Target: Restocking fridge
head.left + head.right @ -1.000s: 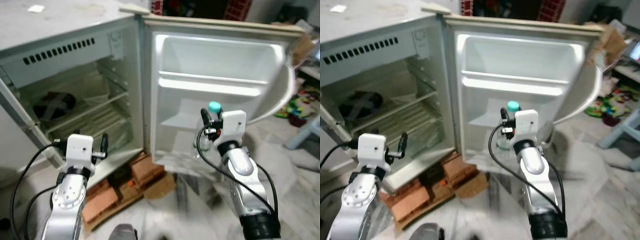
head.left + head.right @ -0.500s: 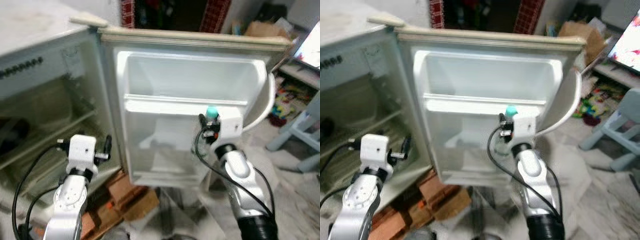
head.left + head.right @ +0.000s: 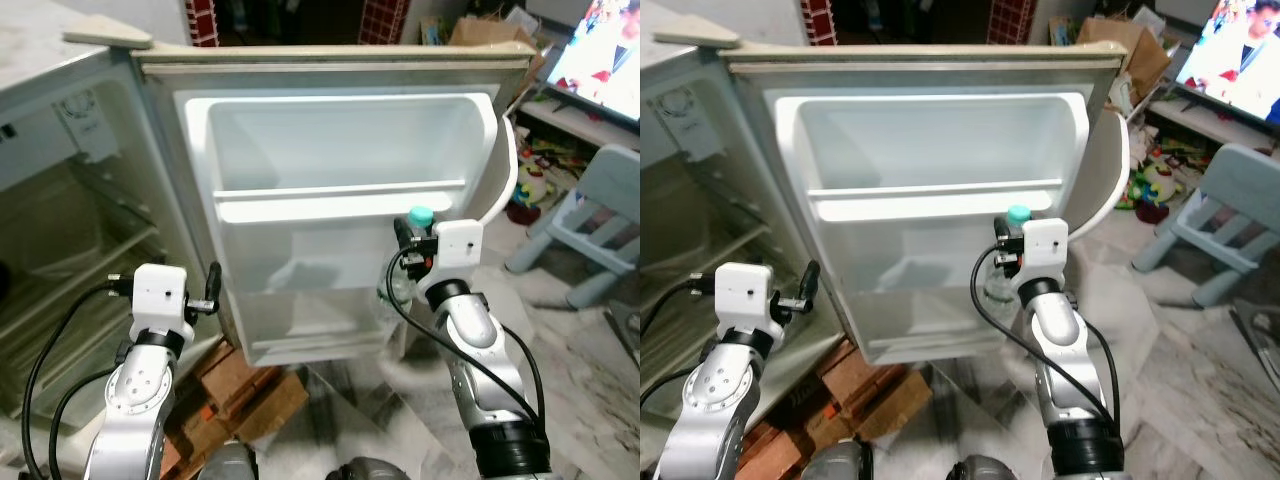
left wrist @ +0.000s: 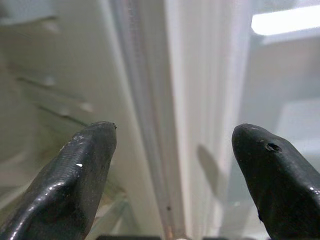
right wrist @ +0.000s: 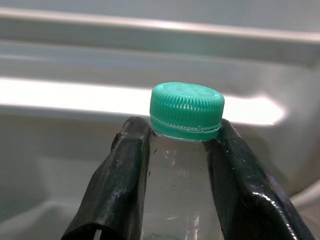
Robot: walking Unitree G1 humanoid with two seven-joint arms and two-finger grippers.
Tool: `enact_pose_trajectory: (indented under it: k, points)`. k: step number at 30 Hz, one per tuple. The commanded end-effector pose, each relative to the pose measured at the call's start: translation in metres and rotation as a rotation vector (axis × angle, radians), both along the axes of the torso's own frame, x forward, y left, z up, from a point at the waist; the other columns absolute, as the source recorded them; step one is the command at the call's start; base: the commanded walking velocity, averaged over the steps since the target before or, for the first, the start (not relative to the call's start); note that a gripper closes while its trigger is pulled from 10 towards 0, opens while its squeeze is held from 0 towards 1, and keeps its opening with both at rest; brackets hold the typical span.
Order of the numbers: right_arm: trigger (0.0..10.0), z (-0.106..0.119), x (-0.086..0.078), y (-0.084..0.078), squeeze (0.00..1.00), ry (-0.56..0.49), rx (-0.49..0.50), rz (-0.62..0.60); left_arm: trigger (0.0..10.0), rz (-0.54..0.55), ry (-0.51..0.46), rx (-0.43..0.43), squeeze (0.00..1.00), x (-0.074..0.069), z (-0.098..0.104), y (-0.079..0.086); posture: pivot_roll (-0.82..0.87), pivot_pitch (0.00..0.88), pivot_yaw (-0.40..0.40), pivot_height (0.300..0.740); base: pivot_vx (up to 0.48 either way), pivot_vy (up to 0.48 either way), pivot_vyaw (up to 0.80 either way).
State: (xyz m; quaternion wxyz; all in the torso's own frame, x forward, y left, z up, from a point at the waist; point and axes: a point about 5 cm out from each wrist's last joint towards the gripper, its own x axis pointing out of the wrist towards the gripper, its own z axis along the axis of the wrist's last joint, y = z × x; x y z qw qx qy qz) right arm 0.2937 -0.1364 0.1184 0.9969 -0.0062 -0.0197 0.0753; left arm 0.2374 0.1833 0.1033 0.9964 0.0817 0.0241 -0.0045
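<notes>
My arms: silver jointed shells, white boxy wrist housings behind the fingers (image 4: pixel 80 170), looping black cables, glossy black fingers; one pad pinholed.

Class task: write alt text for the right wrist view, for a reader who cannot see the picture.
Two black fingers of the right gripper clamp the neck of a clear bottle just below its green cap. Behind it, blurred, runs the white shelf rail of the fridge door.
</notes>
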Motion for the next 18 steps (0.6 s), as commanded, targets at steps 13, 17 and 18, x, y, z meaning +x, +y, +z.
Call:
enact_pose_trajectory:
  k: [13,17,18]
  points:
    - [10.0,0.0010,-0.0002,0.0005,0.00,0.011,0.035,-0.003,10.0,0.060,-0.008,0.004,0.00,0.0021,0.0042,0.0103,0.13,0.083,-0.080,0.740,0.000,0.133,-0.36]
    - [10.0,0.0007,-0.0012,0.0014,0.00,0.012,0.038,-0.001,10.0,0.042,-0.018,0.009,0.00,0.0022,0.0053,0.0072,0.13,0.085,-0.078,0.740,0.000,0.244,0.00]
    - [10.0,0.0007,-0.0012,0.0014,0.00,0.012,0.038,-0.001,10.0,0.042,-0.018,0.009,0.00,0.0022,0.0053,0.0072,0.13,0.085,-0.078,0.740,0.000,0.000,0.00]
